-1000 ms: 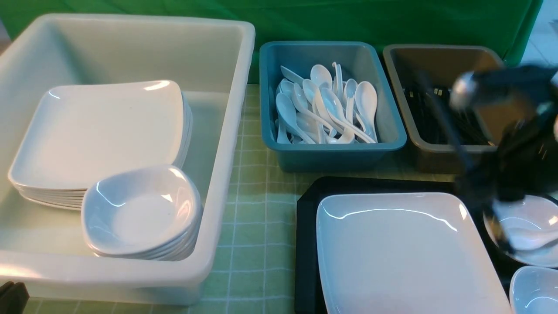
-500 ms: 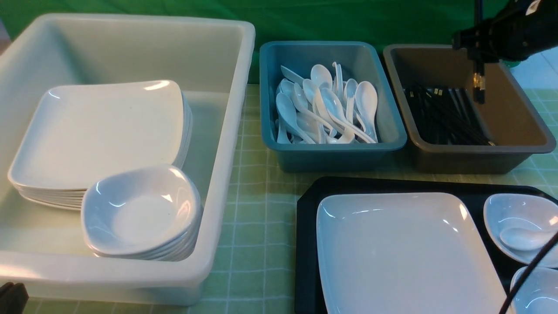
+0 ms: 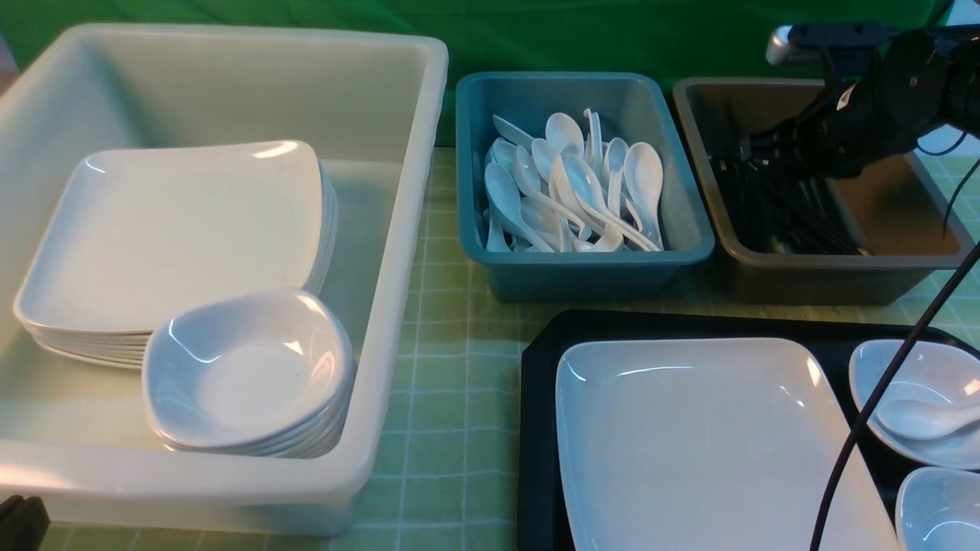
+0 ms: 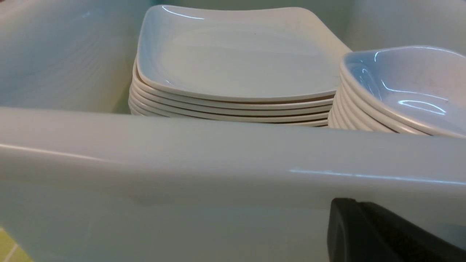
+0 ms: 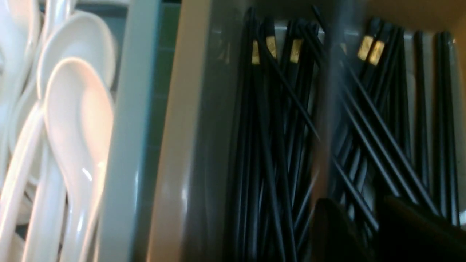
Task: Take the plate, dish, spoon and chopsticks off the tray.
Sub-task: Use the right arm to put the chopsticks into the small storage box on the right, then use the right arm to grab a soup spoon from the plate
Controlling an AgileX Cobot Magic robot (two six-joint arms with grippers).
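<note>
The white plate lies on the black tray. To its right on the tray a small white dish holds the spoon. A second dish sits at the tray's near right corner. My right gripper hangs low over the brown bin, its fingers apart. A blurred streak leads from them onto the black chopsticks piled there. My left gripper rests shut and empty outside the white tub.
The white tub at the left holds a stack of plates and a stack of dishes. A blue bin full of white spoons stands between tub and brown bin. The right arm's cable crosses over the tray's right side.
My right arm swung from the tray's right side up over the brown bin with chopsticks in its grip, then dropped low over the pile, and its fingers have parted. The left arm stayed still.
</note>
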